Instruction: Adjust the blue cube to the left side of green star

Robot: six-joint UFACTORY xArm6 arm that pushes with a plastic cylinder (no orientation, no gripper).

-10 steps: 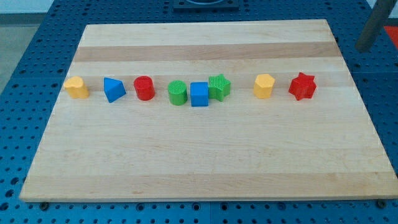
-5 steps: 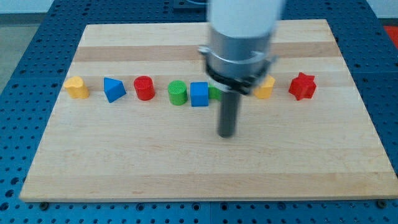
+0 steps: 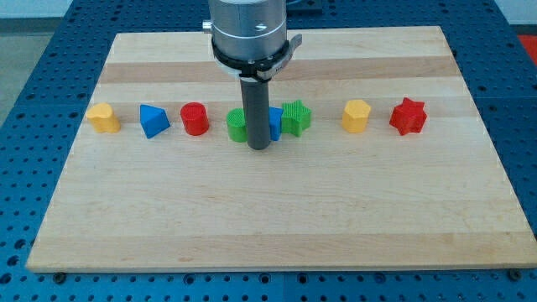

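Observation:
The blue cube sits mid-board, mostly hidden behind my rod, with only its right part showing. The green star stands just to its right and slightly higher in the view, touching or nearly touching it. A green cylinder stands just left of the cube. My tip rests on the board at the cube's lower left edge, between the cylinder and the cube.
Along the same row from the view's left: a yellow block, a blue triangular block, a red cylinder. To the right of the star are a yellow block and a red star. The wooden board lies on a blue perforated table.
The rod has swung in from the view's upper right, passed below the green star, and moved left and up to the blue cube's lower left. The cube has shifted slightly up in the view; the other blocks have not visibly shifted.

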